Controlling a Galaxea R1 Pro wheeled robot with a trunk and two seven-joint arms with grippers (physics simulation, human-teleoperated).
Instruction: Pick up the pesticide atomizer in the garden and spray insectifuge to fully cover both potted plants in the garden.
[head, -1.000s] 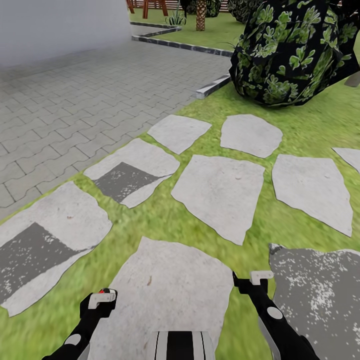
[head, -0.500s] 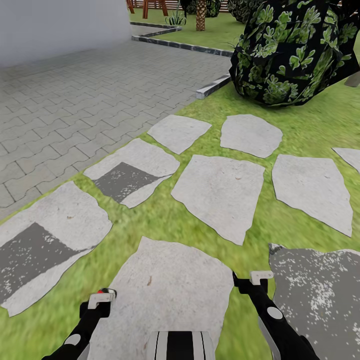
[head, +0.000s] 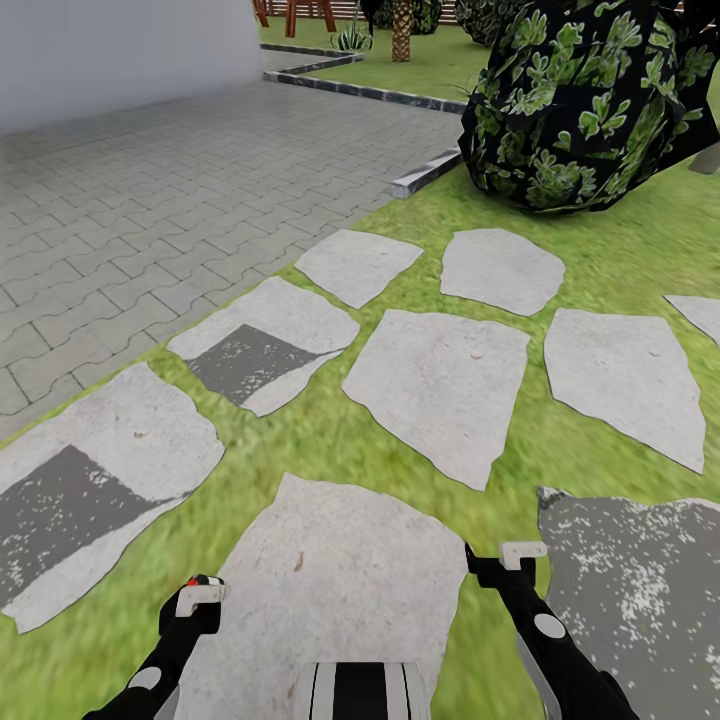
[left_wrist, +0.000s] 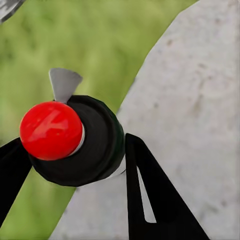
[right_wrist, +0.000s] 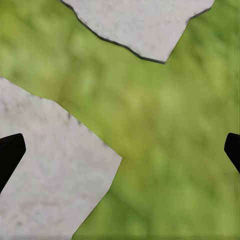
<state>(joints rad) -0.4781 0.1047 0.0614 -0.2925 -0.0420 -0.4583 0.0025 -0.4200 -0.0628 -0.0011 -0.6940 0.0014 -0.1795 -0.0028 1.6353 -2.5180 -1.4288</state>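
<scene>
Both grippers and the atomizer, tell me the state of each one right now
left gripper: shut on the pesticide atomizer, held over the edge of a stepping stone.
pesticide atomizer: gripped between the fingers, black top with red button facing the wrist camera.
right gripper: open, nothing between its fingers, above grass.

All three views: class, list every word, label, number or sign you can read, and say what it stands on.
None: no readable text in these pictures.
Pesticide atomizer, held between the left gripper fingers: black top and red knob seen, bare of writing.
Stepping stones, paving, lawn and bush: no writing or signs.
</scene>
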